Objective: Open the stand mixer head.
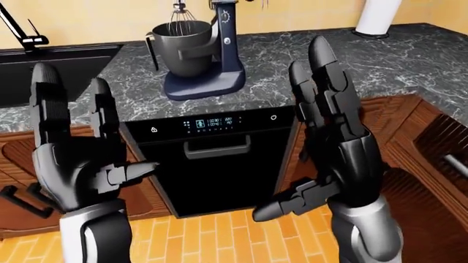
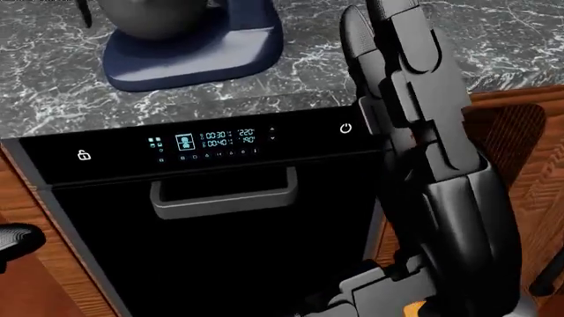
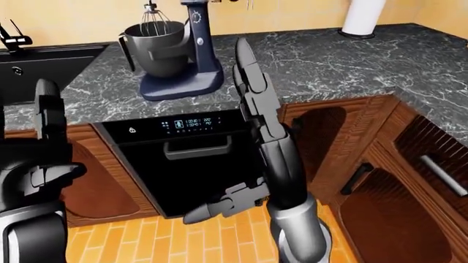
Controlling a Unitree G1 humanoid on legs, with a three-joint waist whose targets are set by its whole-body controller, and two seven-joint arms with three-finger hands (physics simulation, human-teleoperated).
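A: What lies nearest in the left-eye view?

B: Orange plank floor (image 1: 197,235) along the bottom edge, and both arms raised above it. The left robot hand (image 1: 73,148) is at the left, palm turned away from the camera, fingers spread wide and pointing up, thumb jutting to the right. It holds nothing.

A: And the other one?

B: The right robot hand (image 1: 329,126) stands upright right of centre, fingers straight and close together, thumb hanging low to the left. It is empty too, and touches nothing.

A: What is behind the hands?

B: A black built-in appliance (image 1: 219,170) set under the bench, with a grey bar handle (image 1: 217,148) and a lit display panel (image 2: 207,140) carrying a lock icon and a power symbol. Brown wooden cabinet doors (image 1: 410,159) flank it on both sides.

A: And the bench?

B: A dark marbled stone bench (image 1: 380,60) that turns a corner at the right. At the far left a black sink (image 1: 51,71) is sunk into it, with a dark faucet (image 1: 22,30).

A: Where is the mixer?

B: The stand mixer (image 1: 208,49) sits on the bench above the appliance, navy blue, with a grey bowl (image 1: 179,52) on its left and a wire whisk (image 1: 180,16) hanging into the bowl. Its head is cut off by the top edge. Farther right stands a white paper towel roll (image 1: 379,16) against a yellow wall (image 1: 95,16).
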